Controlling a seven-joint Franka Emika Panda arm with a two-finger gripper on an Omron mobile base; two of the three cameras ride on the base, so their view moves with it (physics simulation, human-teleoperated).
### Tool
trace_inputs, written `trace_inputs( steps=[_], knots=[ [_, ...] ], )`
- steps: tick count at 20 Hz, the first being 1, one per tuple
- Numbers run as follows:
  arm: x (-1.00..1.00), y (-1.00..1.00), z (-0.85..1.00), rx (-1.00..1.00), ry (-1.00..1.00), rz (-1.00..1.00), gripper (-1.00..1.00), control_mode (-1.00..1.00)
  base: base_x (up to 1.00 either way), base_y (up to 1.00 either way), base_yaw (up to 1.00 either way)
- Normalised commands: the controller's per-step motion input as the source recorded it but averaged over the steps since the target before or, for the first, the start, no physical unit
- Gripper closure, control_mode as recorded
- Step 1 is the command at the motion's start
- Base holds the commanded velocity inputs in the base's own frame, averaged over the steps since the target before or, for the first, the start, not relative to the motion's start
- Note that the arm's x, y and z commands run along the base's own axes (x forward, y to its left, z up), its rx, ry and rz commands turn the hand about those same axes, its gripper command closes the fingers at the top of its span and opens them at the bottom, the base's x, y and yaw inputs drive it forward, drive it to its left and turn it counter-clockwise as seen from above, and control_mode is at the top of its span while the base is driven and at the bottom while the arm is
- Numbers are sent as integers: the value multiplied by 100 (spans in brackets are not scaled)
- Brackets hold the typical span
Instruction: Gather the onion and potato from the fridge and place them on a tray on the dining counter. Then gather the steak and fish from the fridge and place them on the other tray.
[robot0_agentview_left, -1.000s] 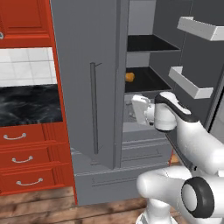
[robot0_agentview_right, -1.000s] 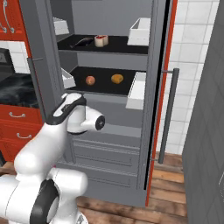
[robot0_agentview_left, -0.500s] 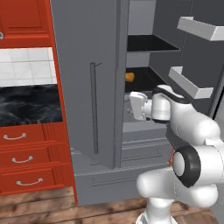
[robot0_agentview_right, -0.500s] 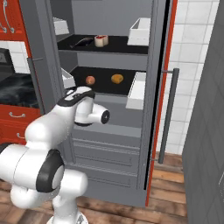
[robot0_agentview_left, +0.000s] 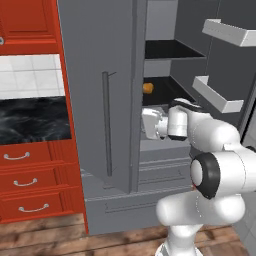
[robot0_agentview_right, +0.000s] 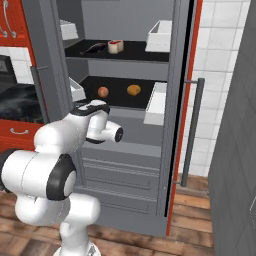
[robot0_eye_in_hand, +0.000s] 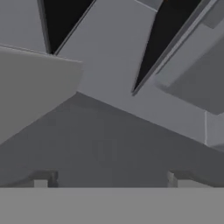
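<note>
Gripper (robot0_eye_in_hand: 107, 177), jaws wide and empty, faces the fridge (robot0_agentview_right: 125, 165) below its onion (robot0_agentview_right: 103, 92); next, push the fridge's left door further open.

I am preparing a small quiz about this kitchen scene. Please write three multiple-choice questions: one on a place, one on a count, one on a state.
1. Where do the round reddish item and the round orange item lie?
A. on the floor
B. together on the lower black shelf of the fridge
C. in a white door bin

2. How many black shelves with food on them show in the right base view?
A. two
B. four
C. none

3. How does the pincer stand?
A. shut on the orange item
B. shut on a handle
C. open, holding nothing

Answers:
1 B: both sit side by side on the lower shelf.
2 A: an upper shelf and the lower one carry food.
3 C: in the hand view its two fingertips stand far apart with nothing between them.
</note>
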Motion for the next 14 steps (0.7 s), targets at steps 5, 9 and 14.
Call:
trace_inputs(
  steps=[5,9,14],
  knots=[
    [-31,57,-4,0,-10,4,-100,-100,0,0,0],
    [-93,80,-4,-1,-12,9,-100,-100,0,0,0],
    [-100,98,-2,-1,-6,12,-100,-100,0,0,0]
  ],
)
